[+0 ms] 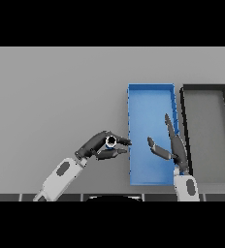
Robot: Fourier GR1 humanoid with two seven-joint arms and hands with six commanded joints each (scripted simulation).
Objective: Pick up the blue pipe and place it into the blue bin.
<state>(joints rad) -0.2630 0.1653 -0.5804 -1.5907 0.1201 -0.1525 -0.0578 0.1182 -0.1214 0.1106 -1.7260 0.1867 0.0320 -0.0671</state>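
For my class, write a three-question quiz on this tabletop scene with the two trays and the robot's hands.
1. True or false: the left robot hand grips the small blue pipe.
2. Which is nearer that pipe: A) rectangular blue bin, B) rectangular black bin?
3. Fill in: the right robot hand hovers with straight fingers over the ___ bin.

Key: 1 true; 2 A; 3 blue.
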